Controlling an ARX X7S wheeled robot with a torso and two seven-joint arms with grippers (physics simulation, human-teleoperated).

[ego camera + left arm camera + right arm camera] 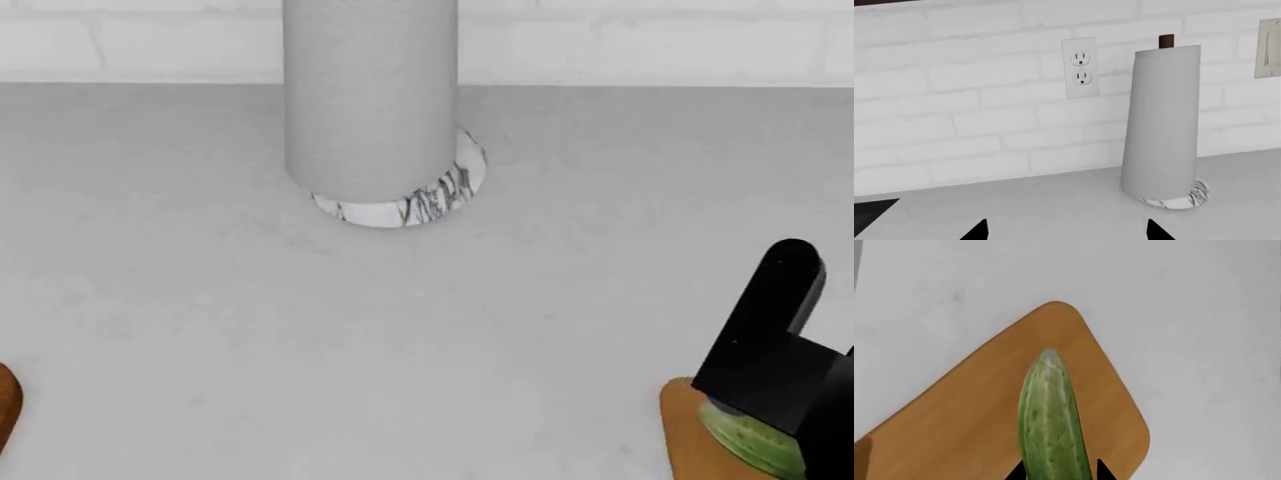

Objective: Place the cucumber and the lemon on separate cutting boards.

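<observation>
Two boards showed at the head view's lower corners: a dark sliver point(7, 405) left, the tan cutting board point(683, 432) right, with bare counter point(400, 330) between and a paper towel roll point(370, 95) near the wall. Our left tool point(1066, 231) was spread, empty. Our right tool point(1057, 473) pinched the cucumber point(1049, 420) above the tan board.

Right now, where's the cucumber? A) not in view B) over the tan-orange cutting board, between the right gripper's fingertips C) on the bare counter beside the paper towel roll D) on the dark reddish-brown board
B: in the right wrist view the cucumber lies over the tan-orange cutting board, with the right gripper fingertips on either side of its near end.
</observation>
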